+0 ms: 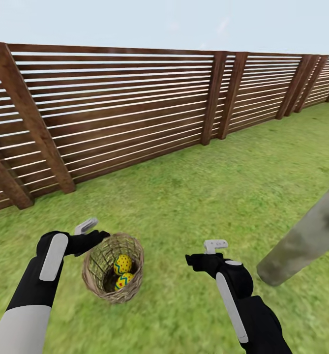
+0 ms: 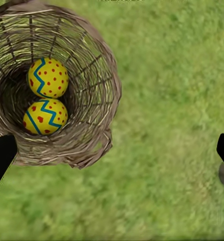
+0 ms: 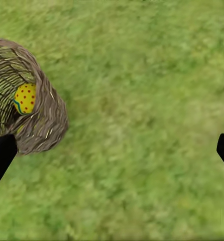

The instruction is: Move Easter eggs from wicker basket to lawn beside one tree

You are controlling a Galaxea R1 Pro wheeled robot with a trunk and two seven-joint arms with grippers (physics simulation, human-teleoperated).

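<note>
flanking basket (image 1: 113,269): fence (image 1: 134,113) behind; trunk (image 1: 307,236) right

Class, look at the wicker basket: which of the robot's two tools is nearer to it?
Left. The left tool sits right at the wicker basket, by its rim, while the right tool hangs over bare lawn, well off to the basket's side.

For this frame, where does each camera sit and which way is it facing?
Head view: high on the robot, facing forward and down over the lawn to the fence; both arms, left gripper, right gripper, trunk.
Left wrist view: above the wicker basket, looking down at two Easter eggs; dark fingertips at the edges.
Right wrist view: looking down at grass beside the basket; fingertips at the edges.
All three views share the basket.
</note>
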